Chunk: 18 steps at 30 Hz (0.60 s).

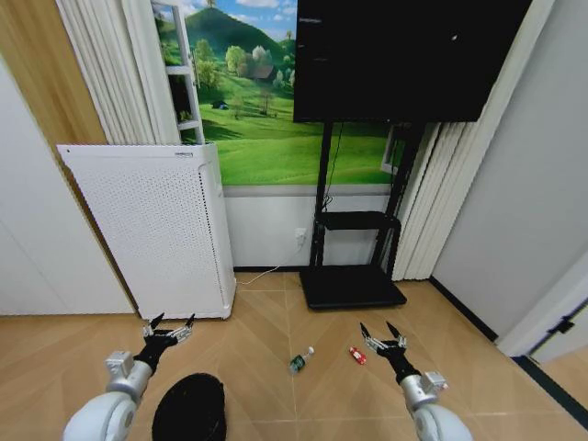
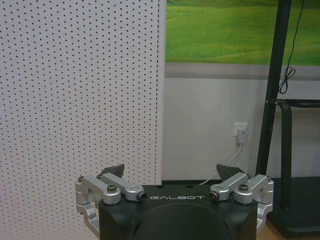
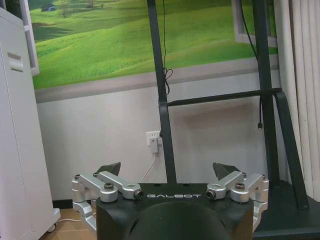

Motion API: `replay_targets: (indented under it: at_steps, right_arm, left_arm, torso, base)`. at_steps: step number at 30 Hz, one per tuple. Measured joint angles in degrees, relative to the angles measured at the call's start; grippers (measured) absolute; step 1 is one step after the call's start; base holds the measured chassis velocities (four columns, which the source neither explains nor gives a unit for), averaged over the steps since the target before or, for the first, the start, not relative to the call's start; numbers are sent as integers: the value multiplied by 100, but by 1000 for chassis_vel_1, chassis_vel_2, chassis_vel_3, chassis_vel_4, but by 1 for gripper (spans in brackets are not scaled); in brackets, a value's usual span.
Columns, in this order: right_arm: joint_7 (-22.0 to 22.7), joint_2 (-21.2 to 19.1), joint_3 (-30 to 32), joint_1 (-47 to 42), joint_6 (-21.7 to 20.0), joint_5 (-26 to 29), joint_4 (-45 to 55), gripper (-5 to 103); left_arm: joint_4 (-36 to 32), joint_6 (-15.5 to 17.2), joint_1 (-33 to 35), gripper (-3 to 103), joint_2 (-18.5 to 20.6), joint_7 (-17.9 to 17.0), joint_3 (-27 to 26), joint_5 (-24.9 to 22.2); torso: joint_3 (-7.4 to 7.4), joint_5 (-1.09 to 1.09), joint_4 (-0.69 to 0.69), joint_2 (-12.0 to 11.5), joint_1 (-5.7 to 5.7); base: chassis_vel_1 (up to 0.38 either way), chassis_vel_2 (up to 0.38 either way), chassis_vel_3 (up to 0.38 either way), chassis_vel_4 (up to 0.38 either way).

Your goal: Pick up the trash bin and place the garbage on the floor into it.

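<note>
The white perforated appliance walls in the floor's left side. The left gripper hovers before it, fingers spread wide, empty. Just right of that arm, the trash bin is cut off by the bottom edge. Open wood floor holds the bottle and a red wrapper. The right gripper, equally wide and empty, hangs beside the wrapper, facing the TV stand.

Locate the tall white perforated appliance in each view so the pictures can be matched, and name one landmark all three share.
Head view: the white perforated appliance stands on the floor at left, against the wall, beyond the left gripper.
Left wrist view: its dotted panel spans the picture's left half, past the open gripper.
Right wrist view: its plain side runs down one edge.
Shared landmark: the green meadow mural.
</note>
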Motion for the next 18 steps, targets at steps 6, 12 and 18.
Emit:
replay_targets:
  at_steps: [6, 12, 18]
  right_arm:
    - [36, 28, -8, 24, -5, 6, -10, 100]
    - [60, 42, -8, 59, 2, 13, -57, 100]
    - [-137, 44, -11, 103, 164, 242, -135, 100]
  left_arm:
    - [36, 4, -21, 100, 17, -3, 46, 54]
    - [149, -137, 31, 100, 17, 139, 44, 230]
    - [176, -207, 47, 100, 82, 246, 19, 201]
  torso:
    - [-69, 0, 1, -110, -41]
    - [-161, -1, 1, -251, -89]
    - [-232, -1, 1, -368, -135]
  base:
    - [0, 0, 0, 0]
    - [0, 0, 0, 0]
    - [0, 0, 0, 0]
